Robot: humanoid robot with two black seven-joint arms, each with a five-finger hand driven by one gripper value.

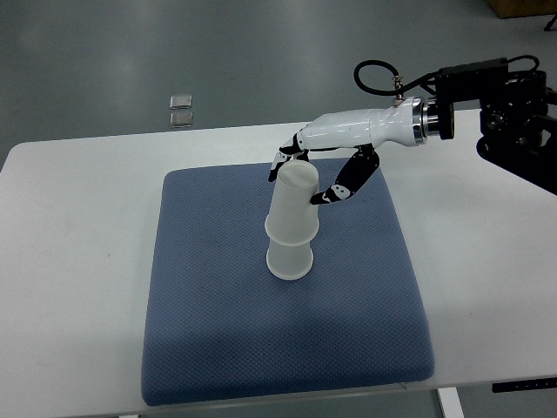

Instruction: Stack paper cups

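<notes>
1. Paper cups (291, 228), two of them inverted, are near the middle of the blue mat (218, 348), one standing on it and the other held in the air above that one; the top cup leans slightly toward the picture's right.
2. The right hand (306, 174) comes in from the right edge and sits at the top cup's upper end, thumb on the near right side, fingers (285, 157) behind the far rim.
3. Its digits are partly spread around the top cup; they grip it.
4. The pair's long axis is near vertical, so the hand lies up and right of it. The left arm is out of view.
5. The mat lies on a white bench (78, 261); grey floor (174, 52) lies beyond.
</notes>
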